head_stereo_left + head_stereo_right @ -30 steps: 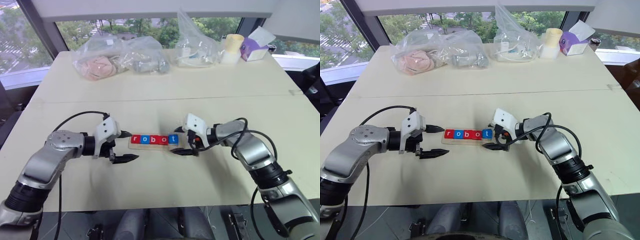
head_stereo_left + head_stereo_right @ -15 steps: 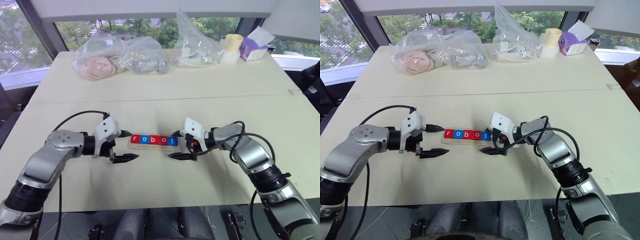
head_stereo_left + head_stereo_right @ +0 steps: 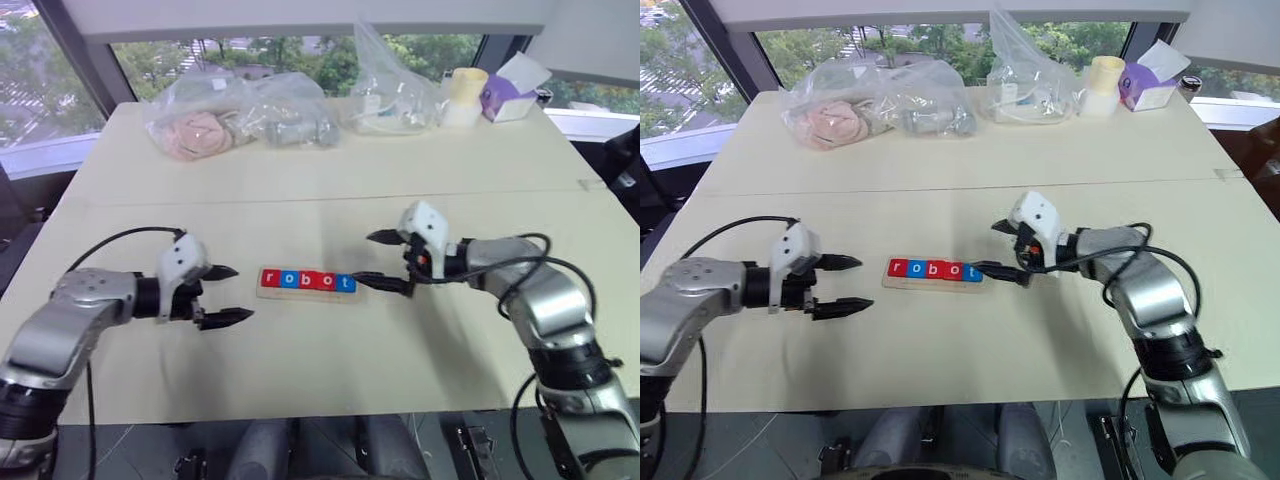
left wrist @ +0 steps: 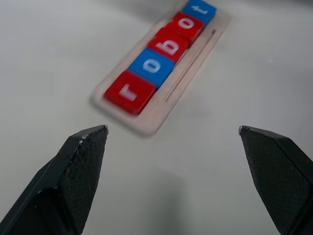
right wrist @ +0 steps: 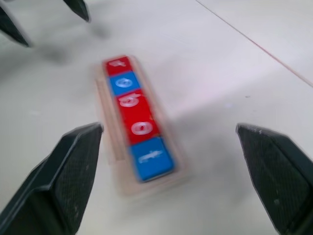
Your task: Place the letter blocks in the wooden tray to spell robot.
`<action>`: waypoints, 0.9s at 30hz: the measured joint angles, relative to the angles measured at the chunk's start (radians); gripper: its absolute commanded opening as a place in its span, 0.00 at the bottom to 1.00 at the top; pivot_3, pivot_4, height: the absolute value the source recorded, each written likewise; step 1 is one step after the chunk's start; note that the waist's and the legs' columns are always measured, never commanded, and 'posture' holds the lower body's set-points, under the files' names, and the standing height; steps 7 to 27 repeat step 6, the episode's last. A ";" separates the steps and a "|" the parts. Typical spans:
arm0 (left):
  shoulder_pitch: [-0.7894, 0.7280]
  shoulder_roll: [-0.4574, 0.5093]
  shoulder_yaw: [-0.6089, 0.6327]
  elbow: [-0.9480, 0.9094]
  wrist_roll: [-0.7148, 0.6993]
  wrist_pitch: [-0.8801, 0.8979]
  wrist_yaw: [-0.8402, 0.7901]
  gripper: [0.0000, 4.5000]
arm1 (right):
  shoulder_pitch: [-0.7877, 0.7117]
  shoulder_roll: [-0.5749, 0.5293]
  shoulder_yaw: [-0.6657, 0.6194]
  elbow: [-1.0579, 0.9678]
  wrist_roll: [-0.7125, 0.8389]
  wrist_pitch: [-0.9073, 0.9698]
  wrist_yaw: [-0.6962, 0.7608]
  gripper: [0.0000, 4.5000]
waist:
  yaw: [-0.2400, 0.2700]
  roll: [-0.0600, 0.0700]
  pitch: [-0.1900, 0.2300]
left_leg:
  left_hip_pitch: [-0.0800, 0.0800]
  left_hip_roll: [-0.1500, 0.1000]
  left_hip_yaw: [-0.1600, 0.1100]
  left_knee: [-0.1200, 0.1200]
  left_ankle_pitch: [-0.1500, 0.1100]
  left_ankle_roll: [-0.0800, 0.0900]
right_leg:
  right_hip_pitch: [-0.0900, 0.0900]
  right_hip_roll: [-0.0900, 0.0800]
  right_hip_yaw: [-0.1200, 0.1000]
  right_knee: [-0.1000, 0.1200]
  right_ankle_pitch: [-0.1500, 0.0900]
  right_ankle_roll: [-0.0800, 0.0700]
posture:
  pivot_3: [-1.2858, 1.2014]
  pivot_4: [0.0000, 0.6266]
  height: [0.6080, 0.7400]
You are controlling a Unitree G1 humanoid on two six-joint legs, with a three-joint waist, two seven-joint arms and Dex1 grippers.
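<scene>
5 letter blocks seated in the wooden tray at mid worktop, reading robot, red r, blue o, red b, red o, blue t, left pincer wide and empty just beside the r end, right pincer wide and empty by the t end

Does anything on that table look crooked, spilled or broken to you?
Nothing stands out. The five letter blocks sit in a straight row in the wooden tray, spelling robot. Both claws, left and right, hang open and apart from it.
</scene>
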 measured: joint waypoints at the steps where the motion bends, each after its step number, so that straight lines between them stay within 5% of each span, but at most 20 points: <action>1: 0.030 0.000 0.028 -0.001 -0.007 0.010 0.009 1.00 | 0.050 -0.006 -0.027 -0.028 0.023 0.028 -0.006 0.99 | 0.000 0.000 0.000 | 0.000 0.000 0.000 0.000 0.000 0.000 | 0.000 0.000 0.000 0.000 -0.001 -0.002 | 0.52 0.24 1.00; 6: 0.182 -0.046 0.096 -0.084 -0.043 0.063 0.074 1.00 | 0.217 -0.008 -0.109 -0.185 0.118 0.127 -0.086 0.99 | -0.007 0.000 0.000 | 0.001 0.001 0.001 0.001 -0.002 -0.002 | 0.001 -0.001 0.002 0.000 -0.001 -0.003 | 0.52 0.24 1.00; 27: 0.182 -0.046 0.096 -0.084 -0.043 0.063 0.074 1.00 | 0.217 -0.008 -0.109 -0.185 0.118 0.127 -0.086 0.99 | -0.007 0.000 0.000 | 0.001 0.001 0.001 0.001 -0.002 -0.002 | 0.001 -0.001 0.002 0.000 -0.001 -0.003 | 0.52 0.24 1.00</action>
